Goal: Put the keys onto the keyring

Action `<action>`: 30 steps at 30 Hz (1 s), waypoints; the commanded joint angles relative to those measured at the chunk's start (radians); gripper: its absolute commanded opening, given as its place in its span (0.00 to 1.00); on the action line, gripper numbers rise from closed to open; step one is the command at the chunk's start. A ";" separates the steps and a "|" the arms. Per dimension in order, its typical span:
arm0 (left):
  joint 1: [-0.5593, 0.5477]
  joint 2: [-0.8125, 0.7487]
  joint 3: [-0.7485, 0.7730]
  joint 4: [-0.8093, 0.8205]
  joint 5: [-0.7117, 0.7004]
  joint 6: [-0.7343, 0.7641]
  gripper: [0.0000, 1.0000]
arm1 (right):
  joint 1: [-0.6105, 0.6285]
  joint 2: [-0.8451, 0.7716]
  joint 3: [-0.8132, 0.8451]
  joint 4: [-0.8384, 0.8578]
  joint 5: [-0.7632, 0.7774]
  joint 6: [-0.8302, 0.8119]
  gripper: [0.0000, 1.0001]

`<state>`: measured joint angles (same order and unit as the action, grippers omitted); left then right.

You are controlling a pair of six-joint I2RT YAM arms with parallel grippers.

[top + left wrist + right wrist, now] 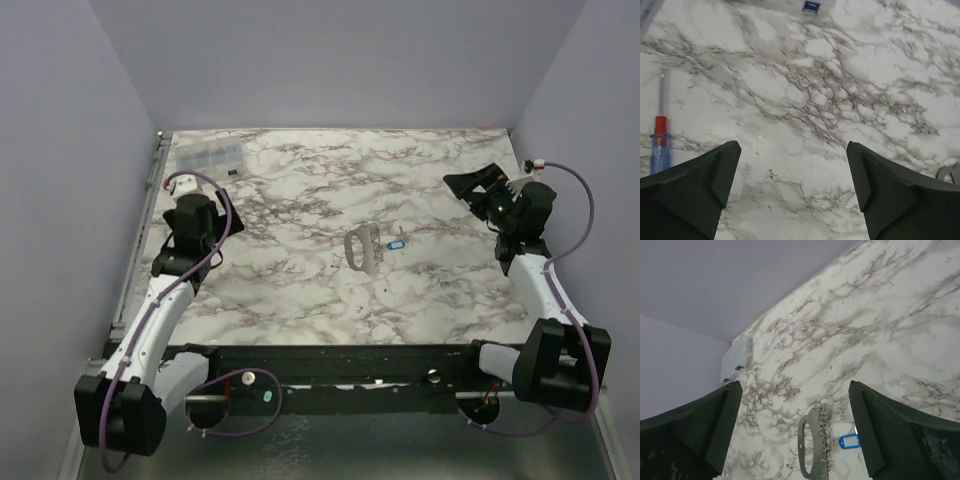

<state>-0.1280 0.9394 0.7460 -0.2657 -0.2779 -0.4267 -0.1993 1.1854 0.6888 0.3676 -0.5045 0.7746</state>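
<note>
From above, the keyring (372,250) and its blue tag (396,243) lie mid-table, the keys (357,250) seemingly bunched against them. A clear compartment box (209,155) sits far-left. Left wrist: the left gripper (792,145) is spread over the marble tabletop (805,100), with a blue-handled screwdriver (660,142) beside it. The box's blue label (811,6) is unreadable. Right wrist: the right gripper (795,383) gapes, empty, facing the keyring.

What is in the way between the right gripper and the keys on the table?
Nothing visible. Only bare marble table lies between the right gripper and the keys, which sit mid-table beside the keyring. The screwdriver and clear box are off on the left side.
</note>
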 commanded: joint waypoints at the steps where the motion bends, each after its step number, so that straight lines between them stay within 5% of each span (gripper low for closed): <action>1: -0.114 0.086 0.045 -0.042 0.128 0.080 0.99 | 0.001 -0.021 0.048 -0.326 0.069 -0.088 1.00; 6: -0.286 0.176 0.066 -0.052 0.138 0.114 0.98 | 0.005 -0.008 0.080 -0.600 0.107 -0.101 1.00; 16: -0.552 0.259 0.132 -0.085 0.069 0.221 0.90 | 0.072 -0.110 0.078 -0.819 0.340 -0.173 1.00; 23: -0.624 0.364 0.124 -0.077 0.109 0.246 0.75 | 0.182 -0.091 0.031 -0.797 0.351 -0.163 0.95; 30: -0.799 0.303 0.002 0.070 0.043 0.290 0.64 | 0.239 -0.071 0.007 -0.690 0.285 -0.175 0.94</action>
<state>-0.8379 1.2949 0.8211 -0.2848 -0.1864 -0.1806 0.0231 1.1194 0.7261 -0.3954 -0.1959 0.6235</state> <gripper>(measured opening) 0.683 0.950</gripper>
